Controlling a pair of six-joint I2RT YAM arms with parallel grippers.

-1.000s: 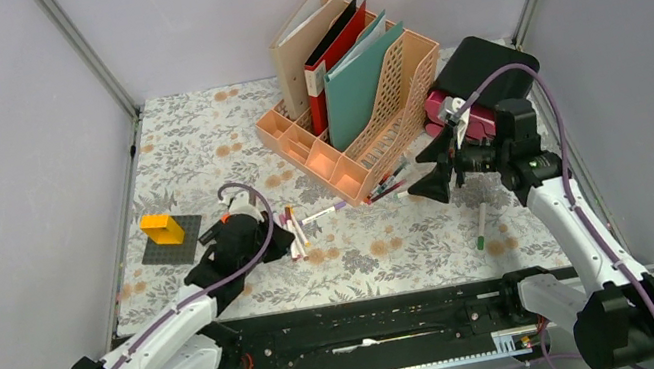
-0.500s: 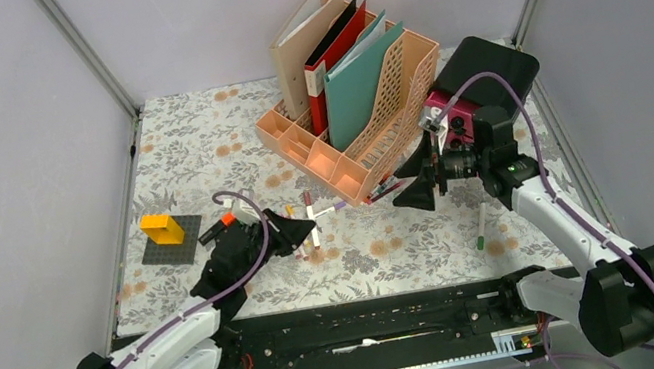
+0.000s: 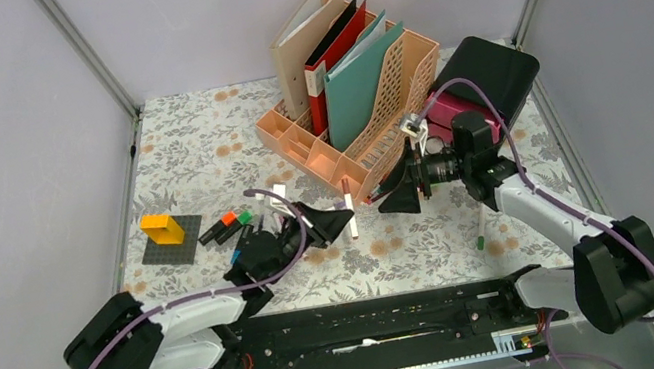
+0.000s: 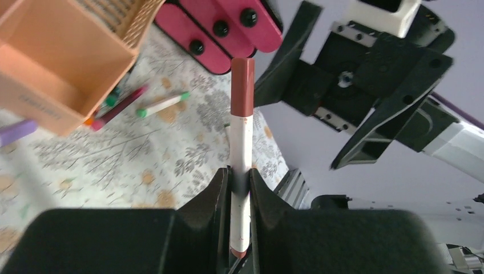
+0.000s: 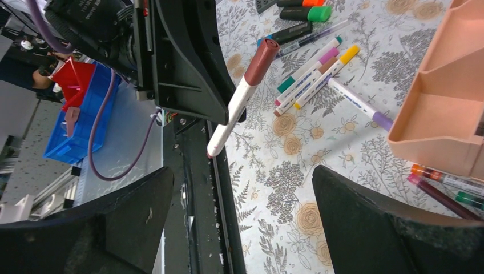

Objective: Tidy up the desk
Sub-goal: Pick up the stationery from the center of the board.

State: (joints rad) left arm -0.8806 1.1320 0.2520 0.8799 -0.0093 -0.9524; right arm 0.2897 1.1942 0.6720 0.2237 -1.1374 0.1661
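Observation:
The desk (image 3: 195, 152) is a floral-cloth tabletop between grey walls. My left gripper (image 3: 337, 219) is shut on a white marker with a brown-red cap (image 3: 348, 205), held above the desk just in front of the peach file rack (image 3: 342, 90); it also shows in the left wrist view (image 4: 241, 142) and the right wrist view (image 5: 242, 97). My right gripper (image 3: 398, 194) is open and empty, facing the marker from the right. Several loose markers (image 5: 319, 71) lie on the cloth; more (image 3: 230, 224) lie left of my left arm.
The rack holds folders and has small front compartments (image 3: 324, 160). A pink stapler-like item (image 3: 462, 110) and a black case (image 3: 490, 64) sit at right. A yellow block on a grey plate (image 3: 167, 235) sits at left. A green-tipped marker (image 3: 479, 227) lies near my right arm.
My left gripper has lifted the marker off the cloth and carried it right, toward the rack. My right gripper has swung left and lower toward it, staying open.

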